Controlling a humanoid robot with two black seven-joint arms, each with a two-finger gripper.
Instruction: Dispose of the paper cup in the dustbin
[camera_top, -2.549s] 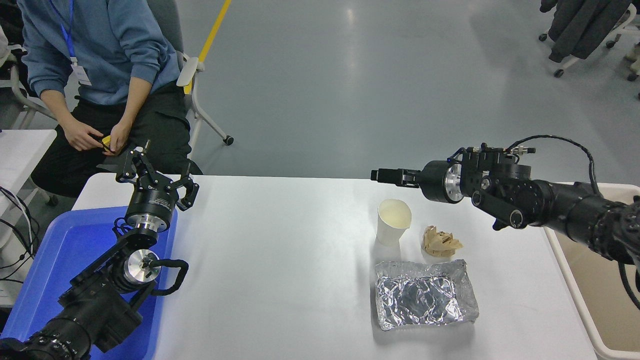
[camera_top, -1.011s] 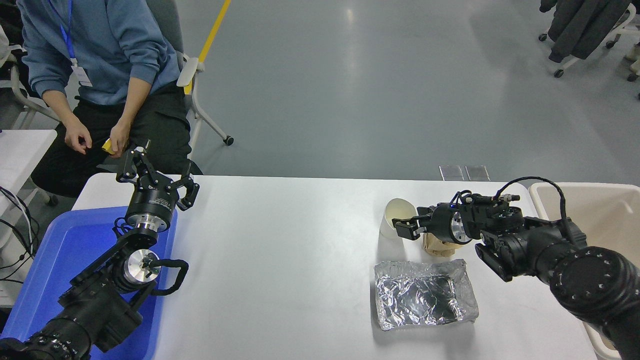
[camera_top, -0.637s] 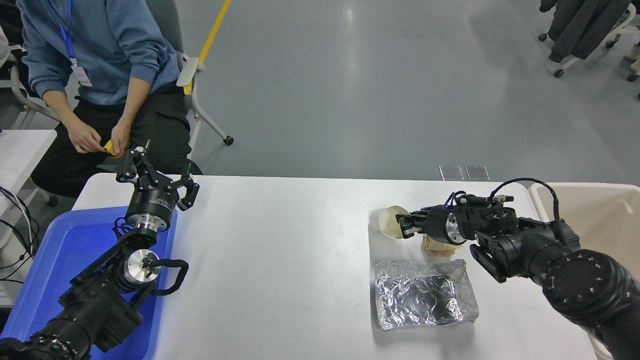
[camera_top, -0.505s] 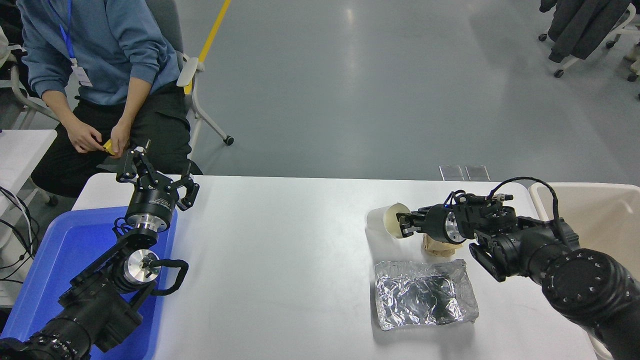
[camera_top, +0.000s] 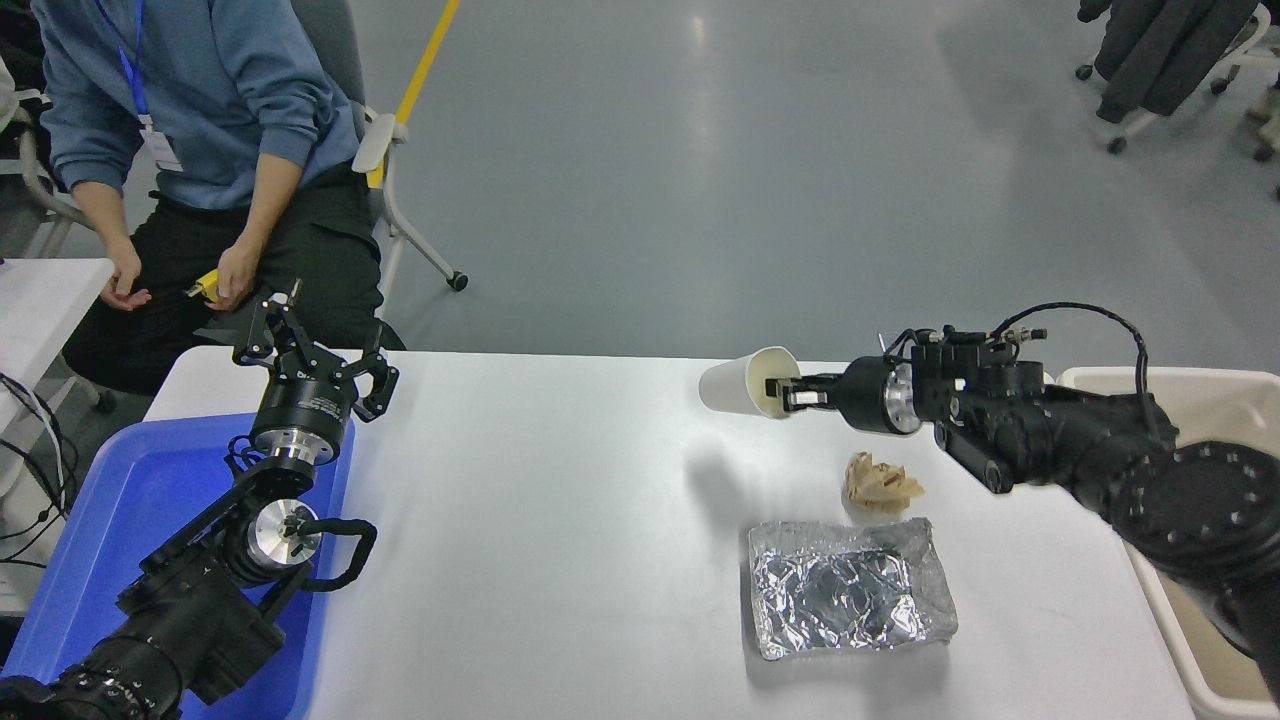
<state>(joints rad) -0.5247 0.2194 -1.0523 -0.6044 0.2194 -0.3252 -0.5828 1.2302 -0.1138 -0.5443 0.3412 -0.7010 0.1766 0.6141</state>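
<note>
The white paper cup (camera_top: 738, 385) hangs on its side above the table, its mouth turned toward my right gripper (camera_top: 785, 394). The right gripper is shut on the cup's rim, one finger inside the mouth, and holds it clear of the table; its shadow falls on the white table (camera_top: 560, 520) below. The beige dustbin (camera_top: 1190, 395) stands at the table's right edge, mostly hidden behind my right arm. My left gripper (camera_top: 315, 350) is parked at the lower left with its fingers spread, open and empty.
A crumpled brown paper wad (camera_top: 880, 482) and a crinkled silver foil tray (camera_top: 848, 587) lie below the right arm. A blue plastic tray (camera_top: 120, 500) lies under the left arm. A person (camera_top: 180, 130) sits at the far left, holding something yellow.
My right gripper came down to the upright cup, tipped it over, closed on its rim and lifted it up and to the left off the table. The person's hands moved apart.
</note>
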